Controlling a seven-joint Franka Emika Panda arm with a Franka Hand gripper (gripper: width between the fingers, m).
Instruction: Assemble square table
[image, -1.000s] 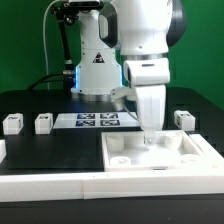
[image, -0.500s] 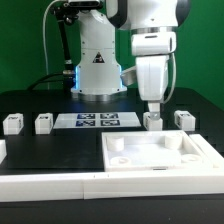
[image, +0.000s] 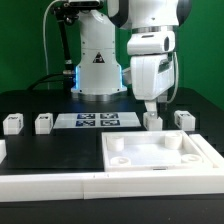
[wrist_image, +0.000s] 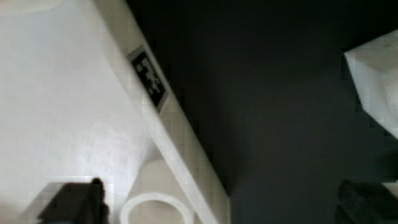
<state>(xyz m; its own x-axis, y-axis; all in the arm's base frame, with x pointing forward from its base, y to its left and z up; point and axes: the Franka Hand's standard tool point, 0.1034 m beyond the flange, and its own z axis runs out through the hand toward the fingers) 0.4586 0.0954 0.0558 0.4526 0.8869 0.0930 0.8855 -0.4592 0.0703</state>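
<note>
You're working on a black table (image: 40, 145). One leg (image: 153, 119) lies on its side just below the gripper (image: 150, 104). A second leg (image: 184, 118) lies near it, toward the exterior view's right. On the gripper's other side the marker board (image: 95, 121) lies flat. Past it are a third leg (image: 43, 123) and a fourth leg (image: 12, 123), well apart from the gripper. The square top (image: 160, 158) lies flat on the camera side of the gripper, with a white rail (image: 50, 183) along its near edge.

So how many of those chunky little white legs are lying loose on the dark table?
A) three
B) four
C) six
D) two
B: two legs lie on the exterior view's left of the marker board, and two more on its right.
</note>
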